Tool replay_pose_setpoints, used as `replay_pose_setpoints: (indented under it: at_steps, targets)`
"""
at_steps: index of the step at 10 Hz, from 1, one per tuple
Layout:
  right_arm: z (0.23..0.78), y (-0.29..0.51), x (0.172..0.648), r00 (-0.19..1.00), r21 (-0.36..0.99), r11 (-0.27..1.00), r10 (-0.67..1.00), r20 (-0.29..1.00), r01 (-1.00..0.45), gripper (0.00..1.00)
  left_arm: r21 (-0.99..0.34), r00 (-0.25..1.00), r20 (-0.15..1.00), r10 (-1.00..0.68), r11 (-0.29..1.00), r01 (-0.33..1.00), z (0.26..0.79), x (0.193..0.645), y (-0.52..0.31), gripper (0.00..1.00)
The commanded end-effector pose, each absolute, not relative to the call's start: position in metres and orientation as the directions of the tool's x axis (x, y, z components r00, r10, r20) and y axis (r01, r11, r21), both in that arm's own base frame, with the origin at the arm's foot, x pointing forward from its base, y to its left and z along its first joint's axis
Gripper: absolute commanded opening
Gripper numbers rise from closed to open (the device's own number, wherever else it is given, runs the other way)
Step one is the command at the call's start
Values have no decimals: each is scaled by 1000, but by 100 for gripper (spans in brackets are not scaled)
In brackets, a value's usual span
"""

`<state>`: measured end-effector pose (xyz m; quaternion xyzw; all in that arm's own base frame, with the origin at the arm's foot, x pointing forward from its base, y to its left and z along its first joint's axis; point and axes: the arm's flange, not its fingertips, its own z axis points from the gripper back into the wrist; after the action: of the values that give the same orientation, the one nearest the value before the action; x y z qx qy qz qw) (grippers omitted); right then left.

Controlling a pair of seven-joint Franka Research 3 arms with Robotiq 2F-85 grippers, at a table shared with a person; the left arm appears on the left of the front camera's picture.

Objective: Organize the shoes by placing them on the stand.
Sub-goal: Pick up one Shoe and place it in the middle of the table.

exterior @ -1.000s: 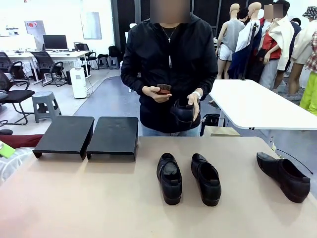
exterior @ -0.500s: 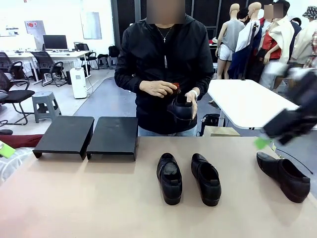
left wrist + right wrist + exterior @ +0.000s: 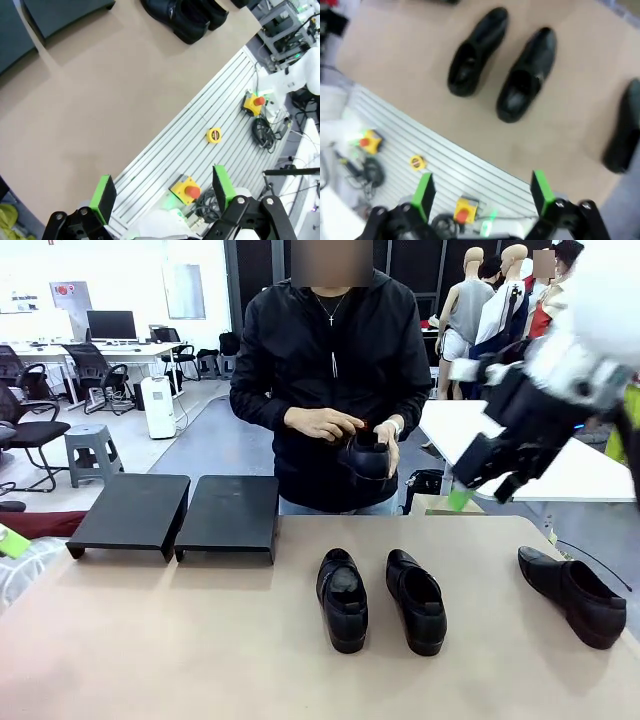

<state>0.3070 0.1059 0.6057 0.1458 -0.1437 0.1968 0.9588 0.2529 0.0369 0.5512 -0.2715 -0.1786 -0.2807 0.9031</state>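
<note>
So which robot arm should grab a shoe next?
Probably the right. The right gripper hangs open above the table at right, with the middle pair of shoes and the lone shoe in its wrist view. The left gripper, open too, sits back over the table's near edge.

I counted four shoes (image 3: 343,599): two side by side at lower centre, a third shoe (image 3: 573,595) at lower right, a fourth shoe (image 3: 368,460) in the person's hands (image 3: 322,423), upper centre. Two stand sections (image 3: 131,512) sat at left.

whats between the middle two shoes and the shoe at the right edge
Only bare table between the pair and the lone shoe, in the front view.
</note>
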Motion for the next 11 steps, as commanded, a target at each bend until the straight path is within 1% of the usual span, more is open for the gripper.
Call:
replay_pose_setpoints:
  at_steps: [1, 2, 4, 6, 7, 8, 9, 10, 11]
  targets:
    - [601, 30, 262, 891, 278, 893, 231, 390, -353, 100, -399, 766, 490, -416, 675, 621, 552, 252, 38, 100]
    - [592, -11, 238, 900, 295, 905, 175, 399, -306, 100, -399, 766, 490, -416, 675, 621, 552, 252, 38, 100]
    - [579, -54, 212, 906, 346, 918, 34, 422, -195, 100, -399, 766, 490, -416, 675, 621, 552, 252, 38, 100]
    - [575, -52, 216, 911, 349, 914, 53, 408, -209, 100, -399, 766, 490, -416, 675, 621, 552, 252, 38, 100]
    - [574, -41, 229, 909, 339, 908, 92, 407, -245, 100, -399, 766, 490, -416, 675, 621, 552, 252, 38, 100]
    - [573, -25, 249, 922, 345, 912, 80, 380, -222, 100, -399, 766, 490, -416, 675, 621, 552, 252, 38, 100]
    - [573, 11, 281, 928, 345, 913, 85, 364, -219, 100, -399, 766, 490, -416, 675, 621, 552, 252, 38, 100]
    - [574, 49, 307, 923, 343, 907, 111, 368, -245, 100, -399, 766, 490, -416, 675, 621, 552, 252, 38, 100]
    - [575, 83, 328, 918, 313, 907, 162, 363, -283, 100, -399, 766, 490, -416, 675, 621, 552, 252, 38, 100]
